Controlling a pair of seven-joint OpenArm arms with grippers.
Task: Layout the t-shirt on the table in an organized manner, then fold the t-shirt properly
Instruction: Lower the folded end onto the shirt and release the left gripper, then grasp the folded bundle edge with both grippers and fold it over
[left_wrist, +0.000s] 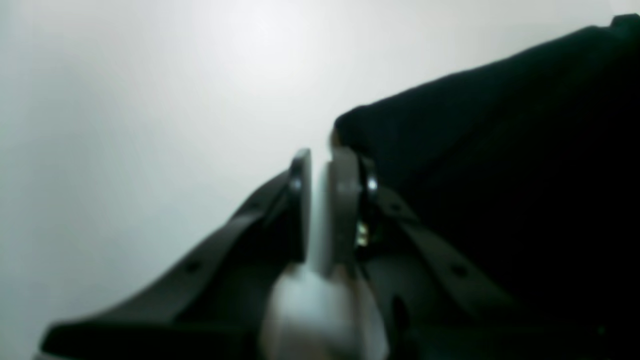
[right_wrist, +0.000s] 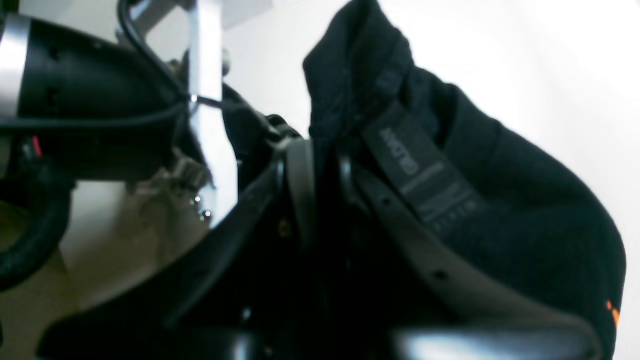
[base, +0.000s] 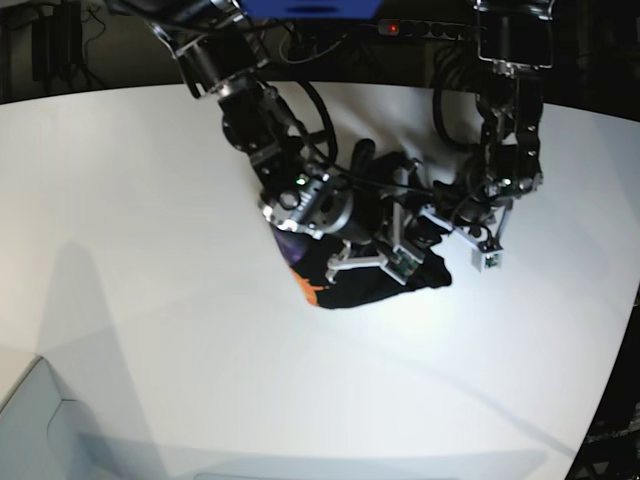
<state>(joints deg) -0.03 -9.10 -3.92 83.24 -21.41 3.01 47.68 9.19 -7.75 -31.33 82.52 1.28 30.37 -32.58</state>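
The black t-shirt (base: 375, 275) lies in a crumpled heap near the middle of the white table (base: 150, 260), with an orange patch (base: 308, 286) at its left edge. In the right wrist view my right gripper (right_wrist: 325, 160) is almost shut beside a bunched fold of the t-shirt (right_wrist: 525, 215), and a dark printed tag (right_wrist: 425, 175) lies beside the right finger. My left gripper (left_wrist: 320, 160) hovers over the table (left_wrist: 150, 100) with its jaws almost together and nothing between them. A corner of the t-shirt (left_wrist: 475, 140) touches the outside of its right fingertip.
Both arms lean in from the far edge and meet over the heap, my right arm (base: 300, 190) crossing close to my left arm (base: 510, 160). Cables (right_wrist: 150, 115) and part of the other arm fill the left of the right wrist view. The table's curved edge (base: 610, 380) runs down the right.
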